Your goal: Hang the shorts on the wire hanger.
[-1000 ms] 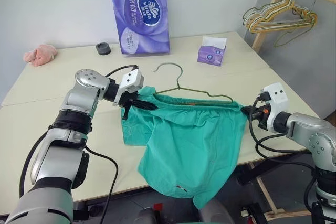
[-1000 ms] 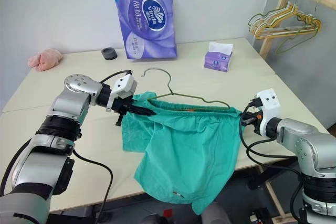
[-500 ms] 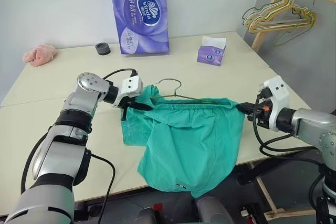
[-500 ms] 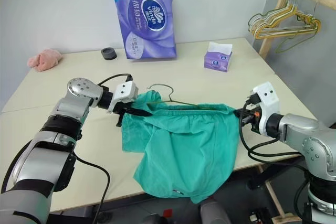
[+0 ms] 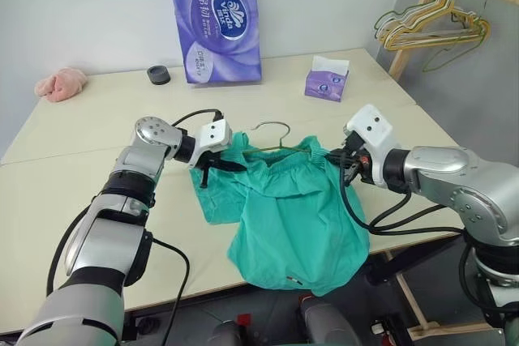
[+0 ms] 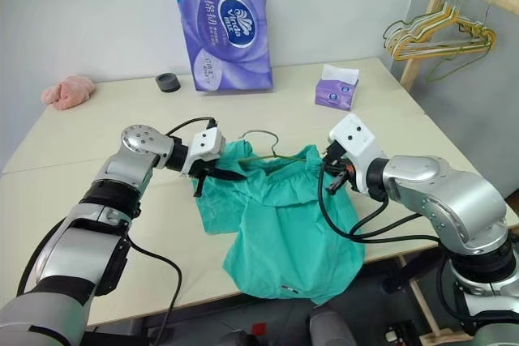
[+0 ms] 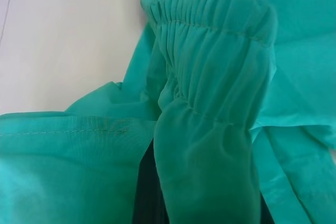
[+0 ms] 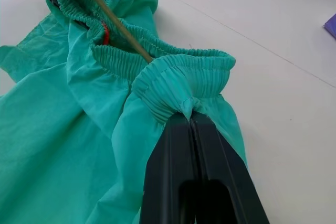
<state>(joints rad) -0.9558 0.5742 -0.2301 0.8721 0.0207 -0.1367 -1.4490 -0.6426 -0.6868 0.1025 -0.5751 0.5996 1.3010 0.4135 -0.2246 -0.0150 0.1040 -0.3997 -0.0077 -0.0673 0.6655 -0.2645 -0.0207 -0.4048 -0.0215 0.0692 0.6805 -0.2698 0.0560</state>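
Right wrist view: right gripper (image 8: 190, 116) pinches shorts (image 8: 63, 145) waistband

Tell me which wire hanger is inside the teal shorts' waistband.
The single thin pale wire hanger on the table, its hook poking above the teal-green fabric shorts; the yellow-gold hangers hang on the wooden rail.

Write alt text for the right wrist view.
The right end effector, shut, pinches the gathered waistband of the teal shorts. A thin hanger wire runs into the waistband above a pale table.
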